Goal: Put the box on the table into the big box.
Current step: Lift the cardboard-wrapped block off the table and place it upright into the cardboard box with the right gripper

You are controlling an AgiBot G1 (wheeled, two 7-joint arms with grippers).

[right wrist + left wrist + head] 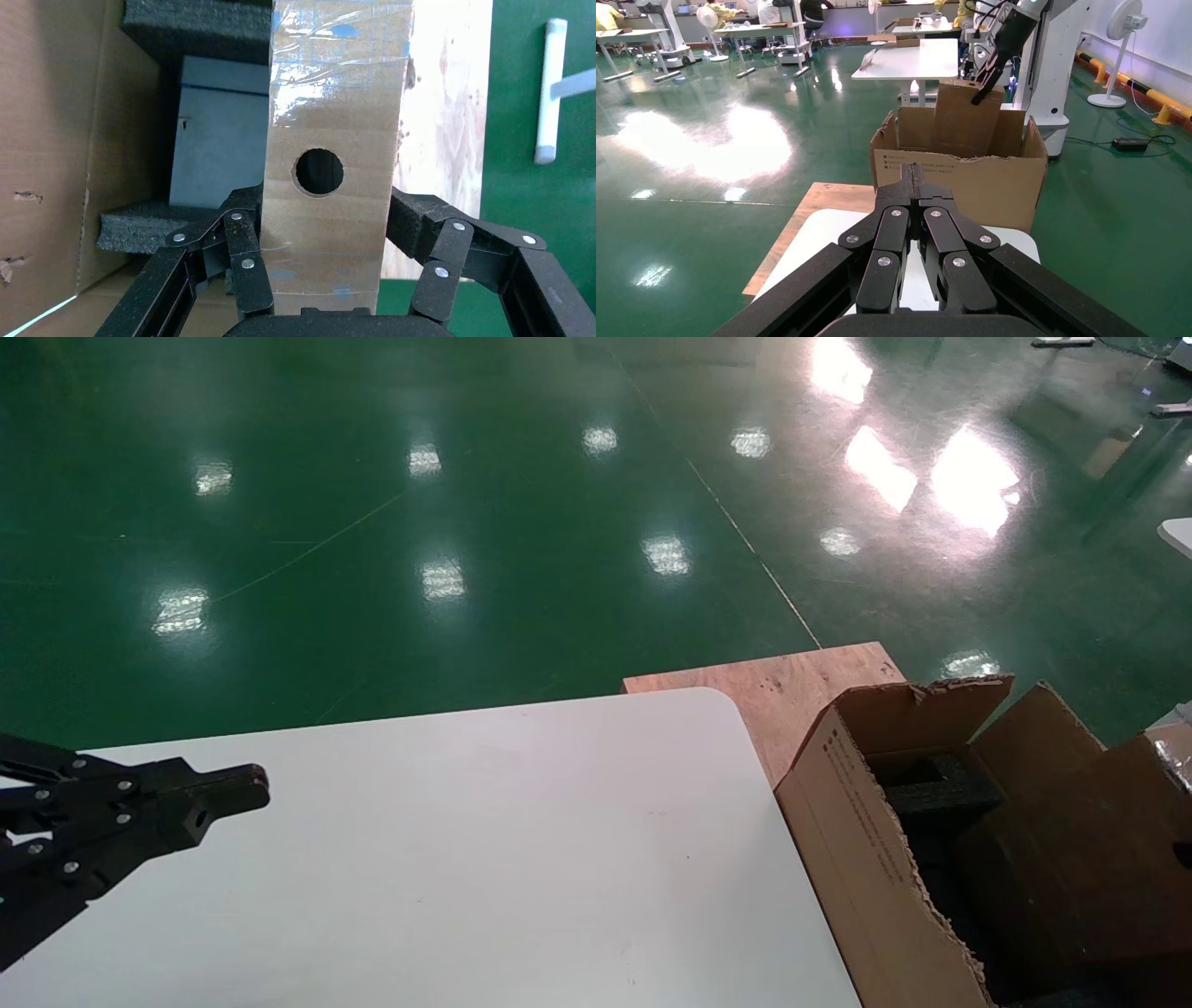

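My right gripper (327,210) is shut on the box (330,140), a flat brown box with a round black hole in its narrow side. The left wrist view shows that box (967,116) standing upright in the open top of the big box (961,182), gripped at its upper edge by the right gripper (985,90). From the head view the box (1071,868) is a dark brown panel inside the big box (857,840), which stands off the table's right end. Over the table's (466,859) left part hangs my left gripper (251,794) (917,175), shut and holding nothing.
Black foam (941,794) (190,28) and a grey-blue block (218,140) lie inside the carton, under the held box. A plywood board (792,686) (450,105) lies under the carton, past the table's rounded corner. Green floor surrounds everything.
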